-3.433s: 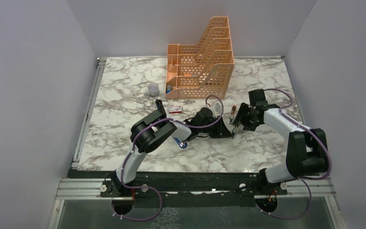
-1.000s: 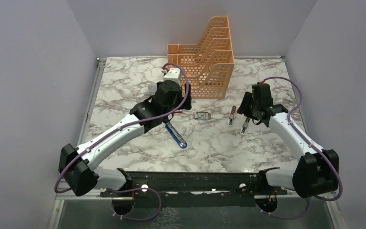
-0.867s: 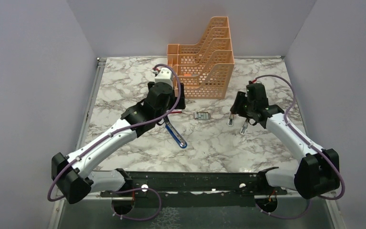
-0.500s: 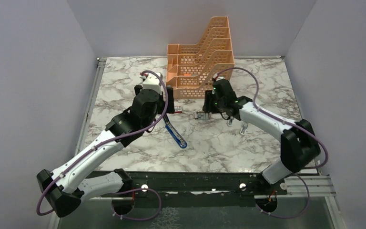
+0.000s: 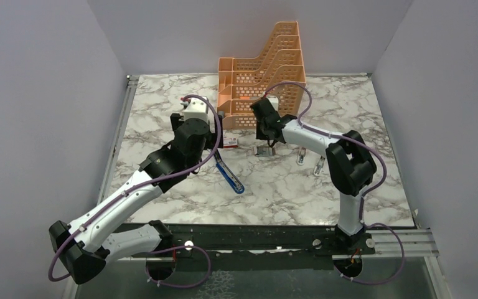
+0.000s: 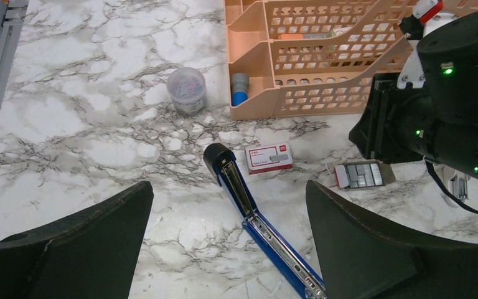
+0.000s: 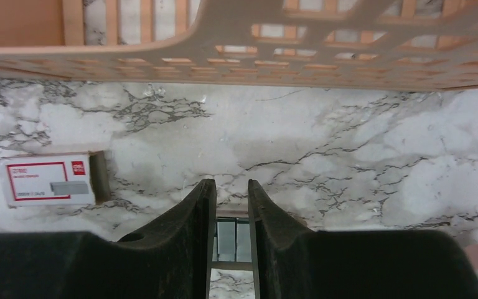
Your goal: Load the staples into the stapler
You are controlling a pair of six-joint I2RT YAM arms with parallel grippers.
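**Left wrist and right wrist views.** The left gripper (image 6: 227,187), fingers spread wide, hangs above the opened blue stapler (image 6: 256,218). The stapler lies diagonally on the marble tabletop (image 6: 68,143), lower centre of frame. A red-and-white staple box (image 6: 268,156) sits just right of the stapler's black head, and the grey staple tray (image 6: 362,175) lies farther right. The right gripper (image 7: 231,187), fingers drawn almost together, sits over that tray, near the orange file rack (image 6: 249,56).

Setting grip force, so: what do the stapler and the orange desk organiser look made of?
The stapler: glossy blue shell, probably painted metal or plastic, with a shiny bare-metal channel. The organiser: matte moulded plastic, judging by its uniform perforated lattice walls.
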